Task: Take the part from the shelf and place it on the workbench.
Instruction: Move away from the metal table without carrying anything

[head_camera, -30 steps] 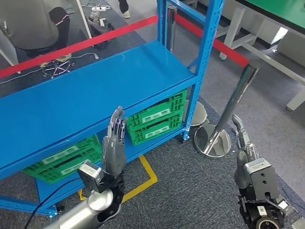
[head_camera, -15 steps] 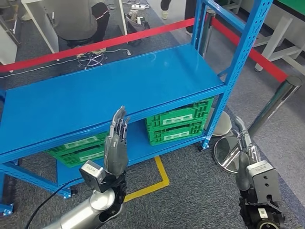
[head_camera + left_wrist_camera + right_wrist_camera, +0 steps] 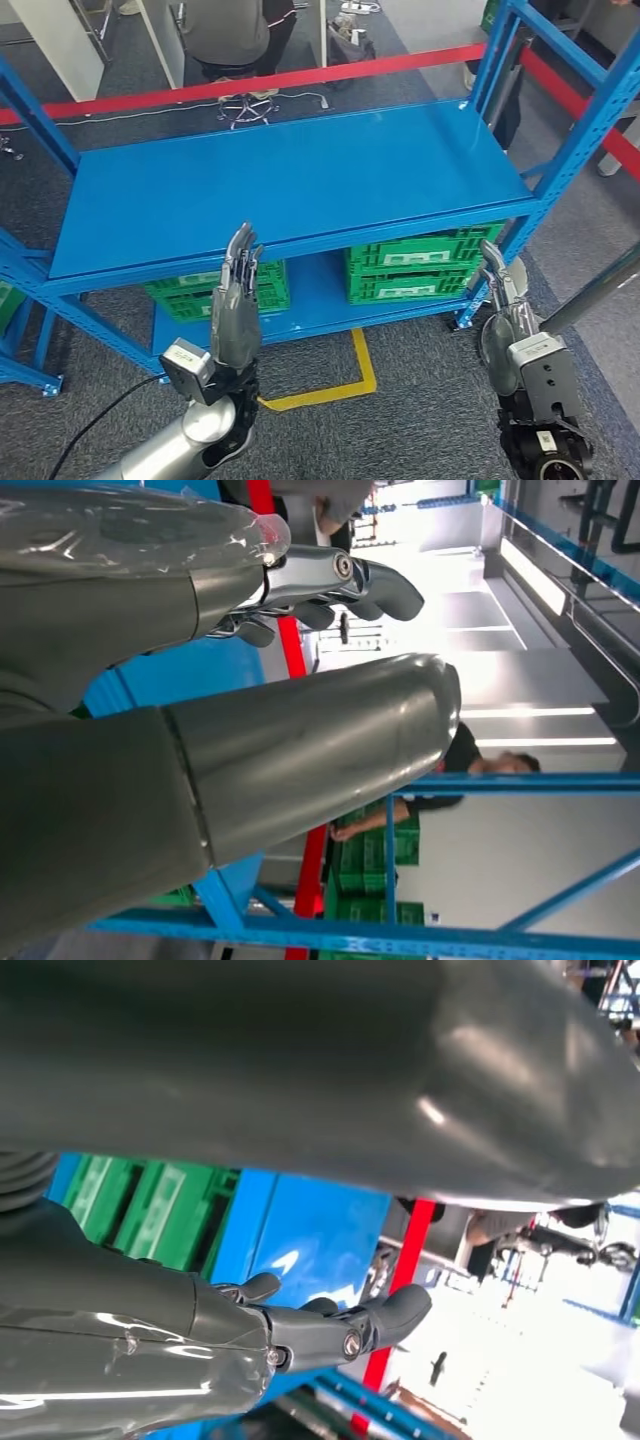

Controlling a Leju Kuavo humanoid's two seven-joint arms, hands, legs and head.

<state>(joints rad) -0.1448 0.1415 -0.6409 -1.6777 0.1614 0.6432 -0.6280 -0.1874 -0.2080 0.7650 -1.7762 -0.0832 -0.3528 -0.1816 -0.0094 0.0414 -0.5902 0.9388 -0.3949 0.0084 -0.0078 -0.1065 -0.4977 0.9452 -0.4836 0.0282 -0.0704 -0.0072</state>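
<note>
A blue metal shelf [image 3: 287,185] stands in front of me, its broad middle board bare. My left hand [image 3: 236,300] is raised before the shelf's front edge, fingers straight and close together, holding nothing. My right hand [image 3: 504,300] hangs lower at the right, near the shelf's right post, fingers extended and empty. In the left wrist view the left hand's thumb [image 3: 302,750] and fingers [image 3: 332,580] are apart. In the right wrist view the right hand's fingers [image 3: 332,1325] stretch toward the blue shelf [image 3: 317,1235]. No part lies on the board.
Two stacks of green crates [image 3: 411,265] [image 3: 219,290] sit on the lowest shelf board. A red barrier tape [image 3: 249,85] runs behind the shelf, with a seated person [image 3: 226,30] beyond it. Yellow floor tape [image 3: 340,385] marks the grey carpet. A chrome post [image 3: 592,290] leans at the right.
The whole picture has shifted rightward as the camera turned left, bringing the shelf's left end into view. Both hands keep their posture relative to me.
</note>
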